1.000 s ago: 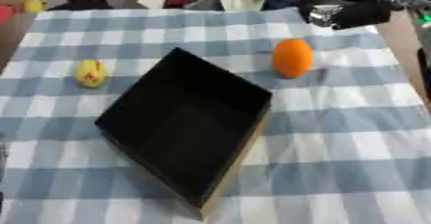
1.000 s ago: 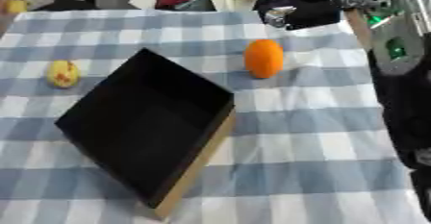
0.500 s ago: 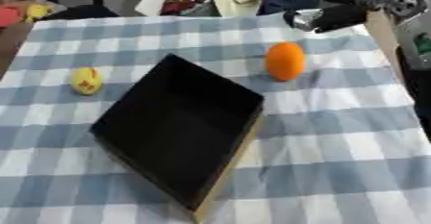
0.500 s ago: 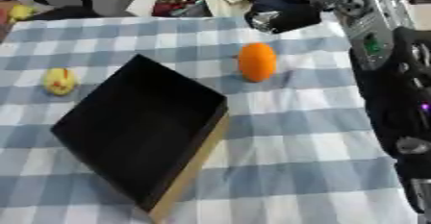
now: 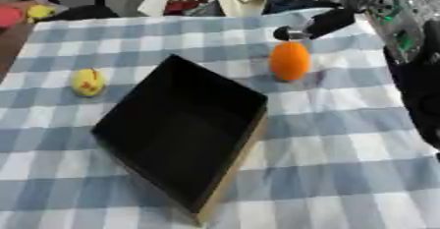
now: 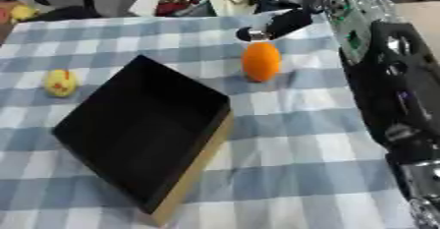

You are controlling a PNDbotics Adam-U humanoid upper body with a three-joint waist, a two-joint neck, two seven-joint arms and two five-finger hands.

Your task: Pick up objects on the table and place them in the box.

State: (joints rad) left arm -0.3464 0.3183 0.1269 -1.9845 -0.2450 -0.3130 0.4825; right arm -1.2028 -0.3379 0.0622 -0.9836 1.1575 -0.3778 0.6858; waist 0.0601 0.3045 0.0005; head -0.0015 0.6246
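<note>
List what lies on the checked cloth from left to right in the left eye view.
yellow fruit → black box → orange fruit → right hand, just above and right of the orange fruit.

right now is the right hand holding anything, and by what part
Nothing is held. The right hand hangs just above the orange fruit without gripping it; whether its fingertips touch the top cannot be told. The left hand is out of view.

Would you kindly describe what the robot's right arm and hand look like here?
The right arm is mostly black, with a silver metal section near the wrist carrying small green marks. The right hand is black, with a pale silvery band just behind a fingertip. The left arm is out of view.
</note>
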